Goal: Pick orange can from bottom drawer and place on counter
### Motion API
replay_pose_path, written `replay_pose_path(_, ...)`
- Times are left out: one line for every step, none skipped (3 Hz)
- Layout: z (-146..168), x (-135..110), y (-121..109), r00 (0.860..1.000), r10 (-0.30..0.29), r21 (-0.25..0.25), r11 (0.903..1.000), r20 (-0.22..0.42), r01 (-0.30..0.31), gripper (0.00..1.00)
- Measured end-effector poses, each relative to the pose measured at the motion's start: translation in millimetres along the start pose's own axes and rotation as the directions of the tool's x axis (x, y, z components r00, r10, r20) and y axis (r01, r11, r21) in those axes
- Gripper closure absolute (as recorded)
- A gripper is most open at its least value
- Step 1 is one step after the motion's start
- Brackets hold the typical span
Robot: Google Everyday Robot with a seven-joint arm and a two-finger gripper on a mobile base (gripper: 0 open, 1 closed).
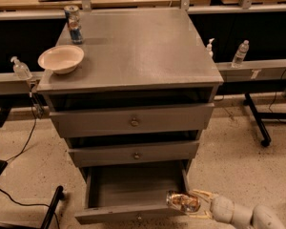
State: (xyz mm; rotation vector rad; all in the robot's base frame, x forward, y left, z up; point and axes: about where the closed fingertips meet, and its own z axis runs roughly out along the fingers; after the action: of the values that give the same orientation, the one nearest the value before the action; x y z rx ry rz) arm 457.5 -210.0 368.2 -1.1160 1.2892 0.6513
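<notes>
So the arm (248,216) reaches in low from the near right, lying almost flat, gripper (192,203) pointing left, both fingers clamped round the can (182,201).

End effector (193,204) grips orange can (180,201), held sideways, at front-right corner of open bottom drawer (128,214).
</notes>
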Motion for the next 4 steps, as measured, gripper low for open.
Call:
replay_pose_path(-31,-50,-14,0.995,-0.062,0.015,0.998,0.078,0.061,1.0)
replay_pose_path(-59,-105,-36,0.982,-0.139,0.006,0.9902,0.124,0.14,1.0)
replay_pose_path(-96,-169,-45,0.973,-0.196,0.005,0.9803,0.117,0.197,1.0)
replay_pose_path(-124,-239,-60,0.971,-0.228,0.003,0.9735,0.069,0.229,1.0)
